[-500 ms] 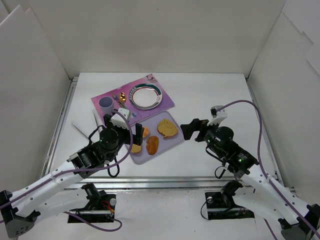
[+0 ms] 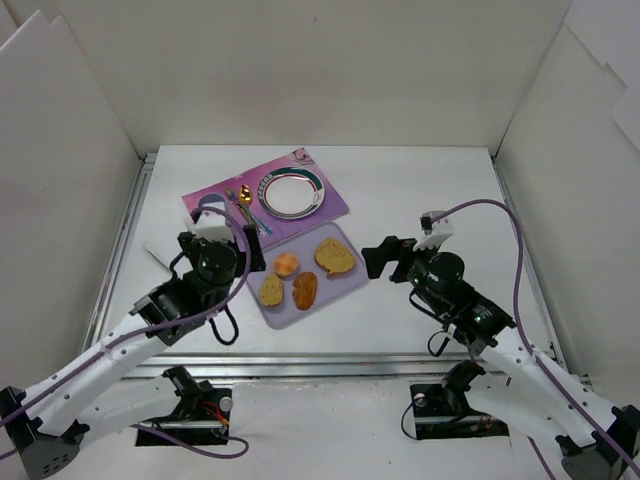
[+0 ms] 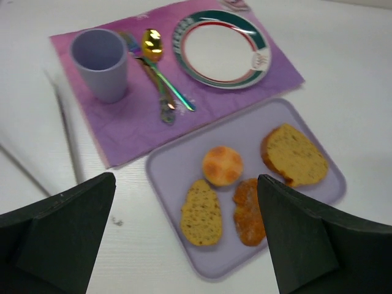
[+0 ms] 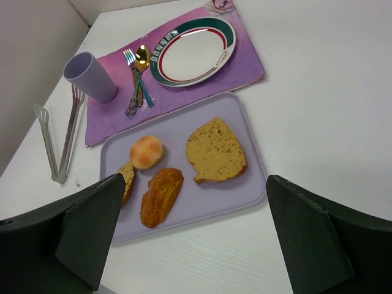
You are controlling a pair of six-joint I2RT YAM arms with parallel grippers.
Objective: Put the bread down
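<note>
The bread, a small round orange-tan bun (image 2: 286,264), lies on the lilac tray (image 2: 335,285) near its left end. It also shows in the left wrist view (image 3: 222,165) and the right wrist view (image 4: 147,152). My left gripper (image 2: 222,240) is open and empty, left of the tray and above the table; in its own view (image 3: 185,179) the fingers stand wide apart. My right gripper (image 2: 400,245) is open and empty, right of the tray, with the tray between its fingers in its own view (image 4: 195,178).
On the tray lie a golden toast slice (image 2: 335,257), an oval brown piece (image 2: 305,290) and a speckled slice (image 2: 271,290). Behind it a purple placemat (image 2: 320,205) holds a plate (image 2: 292,193), a lilac cup (image 3: 101,64), and a spoon and fork (image 3: 153,46). Metal tongs (image 4: 61,138) lie left.
My left gripper has pulled back to the left, off the tray's left end, uncovering the bun and the speckled slice. The right arm has not moved.
</note>
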